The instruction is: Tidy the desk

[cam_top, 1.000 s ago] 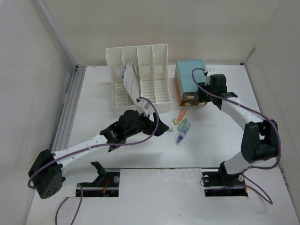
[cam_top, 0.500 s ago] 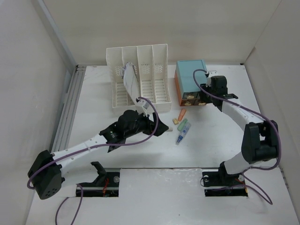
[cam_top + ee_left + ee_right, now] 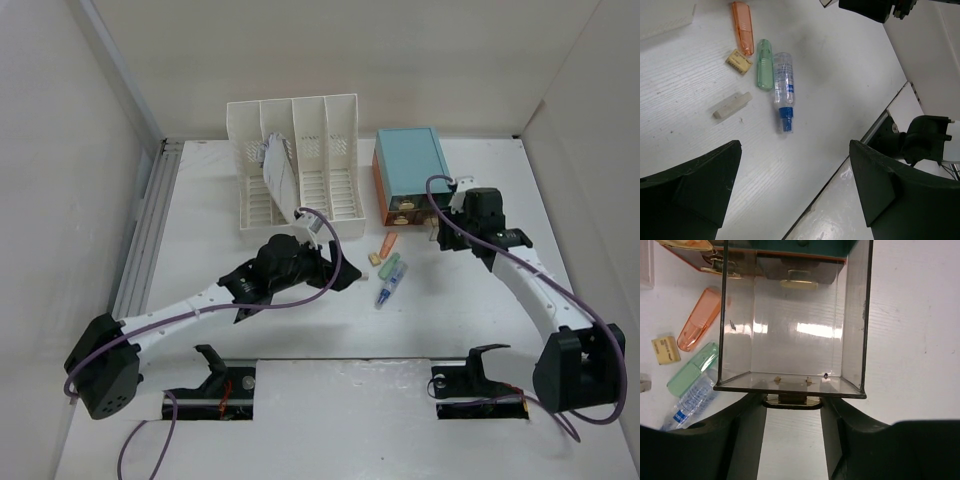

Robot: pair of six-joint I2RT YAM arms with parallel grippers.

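Note:
The white desk carries a teal drawer box at the back right. My right gripper is opening at the handle of its clear drawer, which stands pulled out and looks empty. My left gripper is open and empty, hovering above the desk just left of a cluster of small items: an orange cap-shaped piece, a tan eraser, a green piece, a small bottle with a blue cap and a white stick.
A white slotted file rack with papers stands at the back, left of the drawer box. A grey rail runs along the desk's left edge. The item cluster lies between the two grippers.
My right gripper has moved back toward the near right, drawing the clear drawer out of the teal box. My left gripper has barely moved.

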